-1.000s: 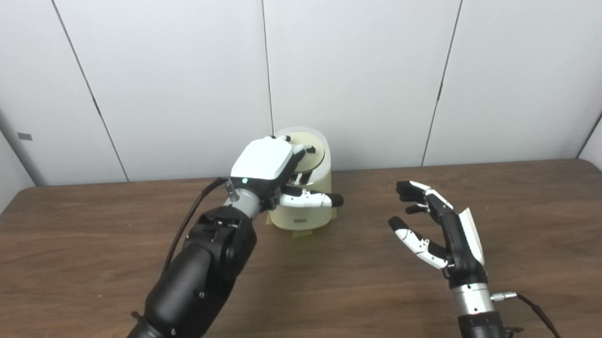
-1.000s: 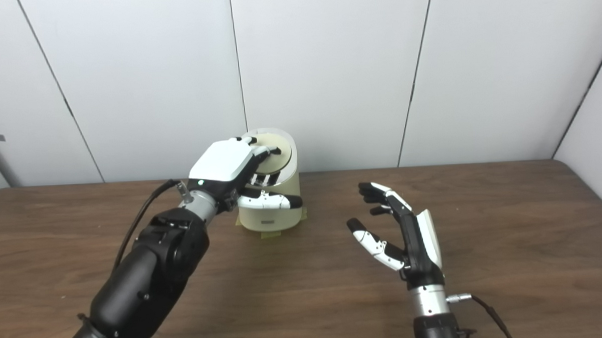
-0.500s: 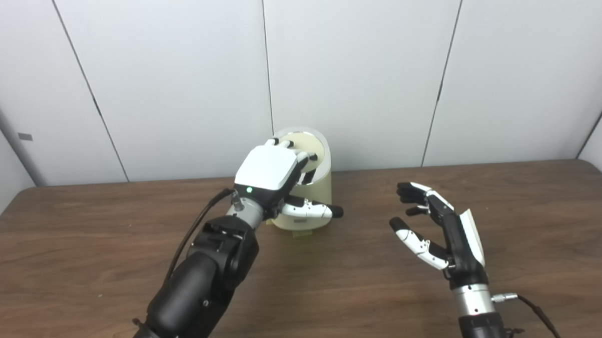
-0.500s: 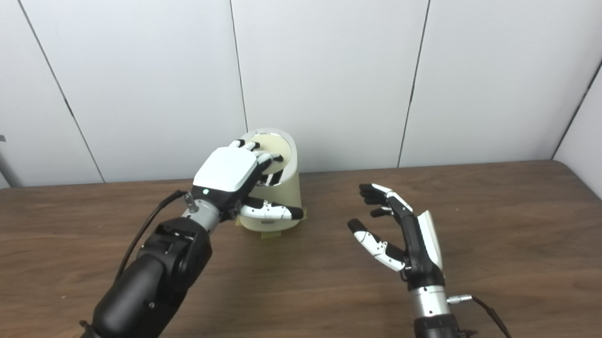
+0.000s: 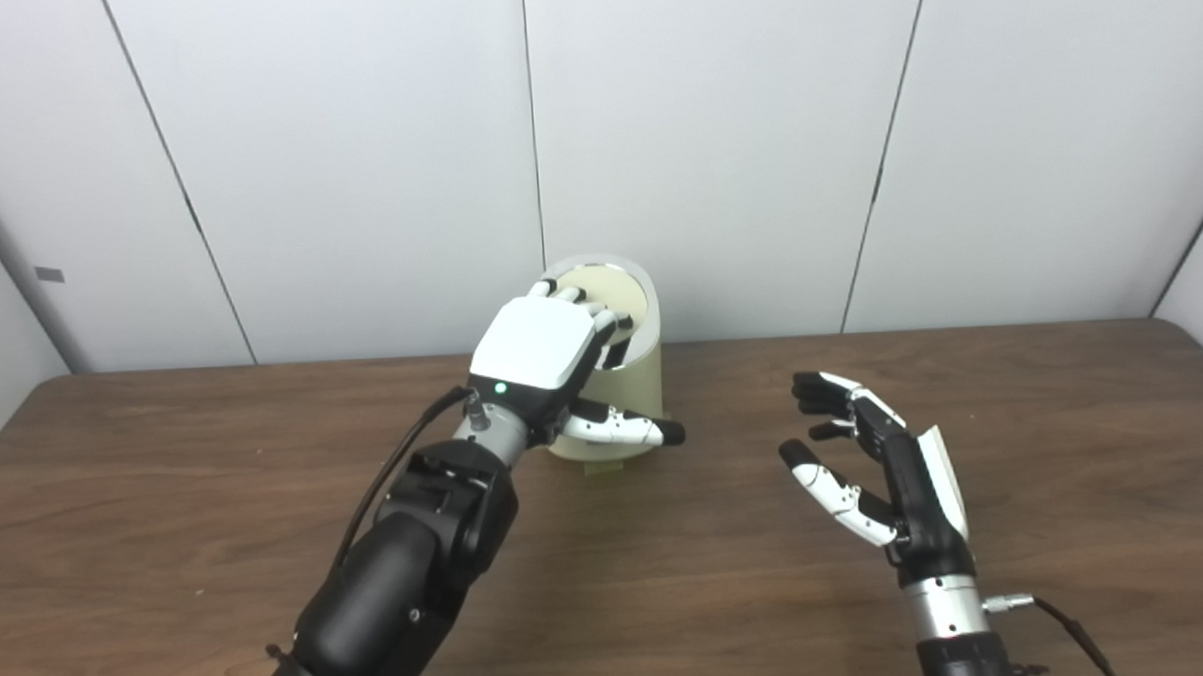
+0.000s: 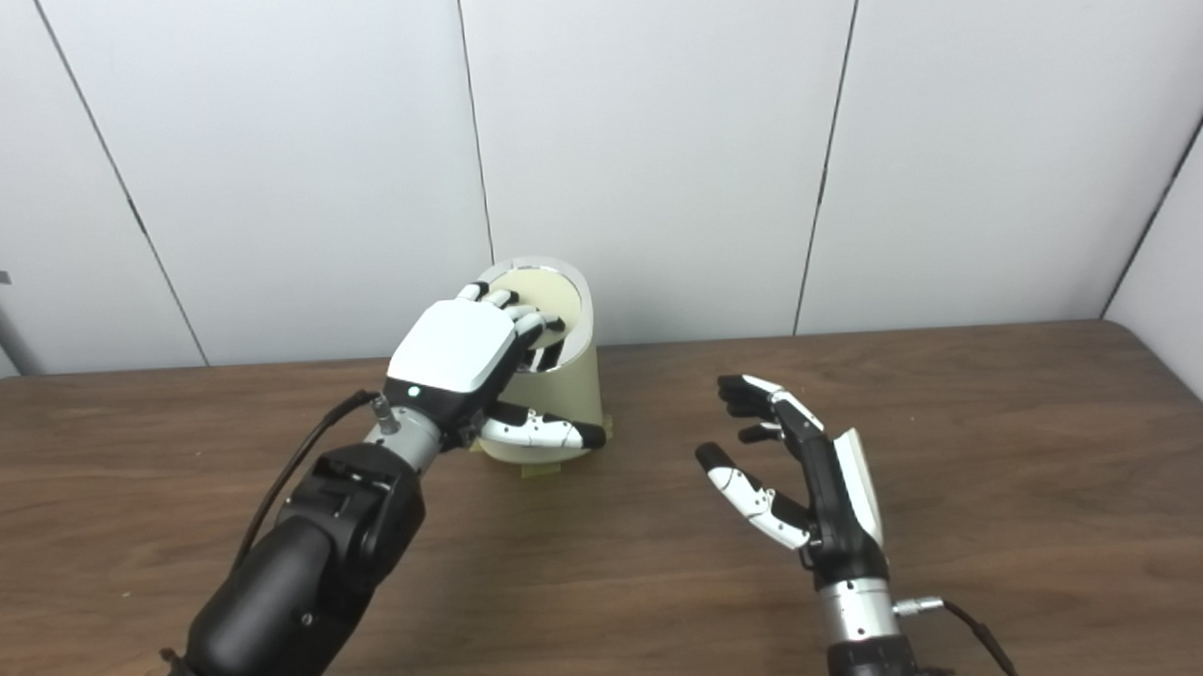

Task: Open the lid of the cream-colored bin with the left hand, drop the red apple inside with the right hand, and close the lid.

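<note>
Holding the right hand (image 5: 881, 468) half-curled and empty at four o'clock, laying the left hand (image 5: 542, 345) unclenched, thumb apart, on the lid (image 5: 615, 285) at twelve o'clock, risking toppling the upright cream-colored bin (image 5: 635, 377) wallward; seeing no red apple.

No readable text, labels or numbers anywhere.

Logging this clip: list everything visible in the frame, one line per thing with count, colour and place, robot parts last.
bin: one, cream, far middle of the table, against the wall.
lid: one, cream, on top of the bin, under the left fingers.
table: one, dark brown wood, fills the lower frame.
wall panels: white, behind the table.
apple: none visible.
left robot hand: one, white and black, resting on the lid.
right robot hand: one, black and white, half-curled, above the table right of the bin.
</note>
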You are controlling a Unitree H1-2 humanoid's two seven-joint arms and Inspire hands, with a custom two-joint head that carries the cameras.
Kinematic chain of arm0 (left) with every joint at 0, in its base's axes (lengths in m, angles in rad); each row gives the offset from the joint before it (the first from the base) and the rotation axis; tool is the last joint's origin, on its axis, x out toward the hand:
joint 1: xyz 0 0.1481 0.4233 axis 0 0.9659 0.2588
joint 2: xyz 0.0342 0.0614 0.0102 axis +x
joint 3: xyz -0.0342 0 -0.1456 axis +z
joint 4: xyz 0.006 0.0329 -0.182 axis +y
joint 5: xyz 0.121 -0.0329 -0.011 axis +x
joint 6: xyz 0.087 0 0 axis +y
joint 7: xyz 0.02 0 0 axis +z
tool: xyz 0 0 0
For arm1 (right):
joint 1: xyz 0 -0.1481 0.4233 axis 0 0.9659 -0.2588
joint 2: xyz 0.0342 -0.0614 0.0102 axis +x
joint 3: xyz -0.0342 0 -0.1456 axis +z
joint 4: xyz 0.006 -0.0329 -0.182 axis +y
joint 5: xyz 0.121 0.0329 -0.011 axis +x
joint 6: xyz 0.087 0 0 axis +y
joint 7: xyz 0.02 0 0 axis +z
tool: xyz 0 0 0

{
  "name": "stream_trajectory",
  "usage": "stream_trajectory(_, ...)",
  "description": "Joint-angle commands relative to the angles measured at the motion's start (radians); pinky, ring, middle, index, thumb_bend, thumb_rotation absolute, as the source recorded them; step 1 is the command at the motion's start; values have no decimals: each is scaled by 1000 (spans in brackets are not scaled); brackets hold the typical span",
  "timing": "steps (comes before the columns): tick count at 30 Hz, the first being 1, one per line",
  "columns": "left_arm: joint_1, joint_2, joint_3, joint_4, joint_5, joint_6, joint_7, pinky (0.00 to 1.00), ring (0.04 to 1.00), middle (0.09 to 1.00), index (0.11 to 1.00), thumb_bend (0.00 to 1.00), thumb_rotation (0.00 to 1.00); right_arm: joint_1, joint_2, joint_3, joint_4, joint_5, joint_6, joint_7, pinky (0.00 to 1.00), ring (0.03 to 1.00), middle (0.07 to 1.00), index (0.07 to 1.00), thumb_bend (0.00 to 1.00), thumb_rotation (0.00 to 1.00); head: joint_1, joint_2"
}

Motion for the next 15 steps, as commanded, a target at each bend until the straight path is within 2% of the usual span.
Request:
stream_trajectory(1, 14, -15, 25, 20, -43, -18, 44, 1000, 965, 898, 908, 920, 853, -17, 6, -2, -4, 8, -21, -3, 608, 721, 736, 738, 356, 552, -1, 1)
stream_trajectory(3, 37, -46, 74, 20, -110, -65, 147, 1000, 992, 968, 978, 807, 942, -16, 4, -1, -5, 0, -19, -4, 613, 724, 737, 739, 352, 548, -1, 0)
stream_trajectory(4, 44, -55, 88, 21, -130, -83, 177, 1000, 996, 984, 989, 774, 970, -16, 3, 0, -5, -3, -18, -4, 613, 724, 737, 739, 350, 547, -1, 0)
stream_trajectory(5, 57, -72, 107, 19, -153, -117, 239, 1000, 998, 992, 995, 757, 985, -16, 4, 0, -6, -2, -14, -2, 612, 724, 737, 739, 349, 545, -1, 0)
stream_trajectory(6, 65, -83, 118, 19, -167, -140, 281, 1000, 1000, 997, 998, 695, 994, -16, 5, 0, -7, 0, -11, 0, 613, 723, 739, 741, 352, 543, -1, 0)
stream_trajectory(9, 89, -119, 143, 16, -168, -182, 408, 1000, 1000, 1000, 1000, 629, 1000, -14, 5, 1, -11, 7, 0, 6, 618, 726, 741, 743, 358, 538, -1, 0)
stream_trajectory(12, 99, -135, 156, 24, -156, -210, 504, 1000, 1000, 1000, 1000, 575, 1000, -14, 5, 0, -11, 2, 4, 9, 621, 730, 744, 746, 365, 546, -3, -2)
stream_trajectory(15, 106, -139, 174, 19, -186, -249, 554, 1000, 1000, 1000, 1000, 566, 1000, -15, 6, -1, -8, 1, 1, 7, 615, 726, 742, 744, 367, 537, -4, -1)
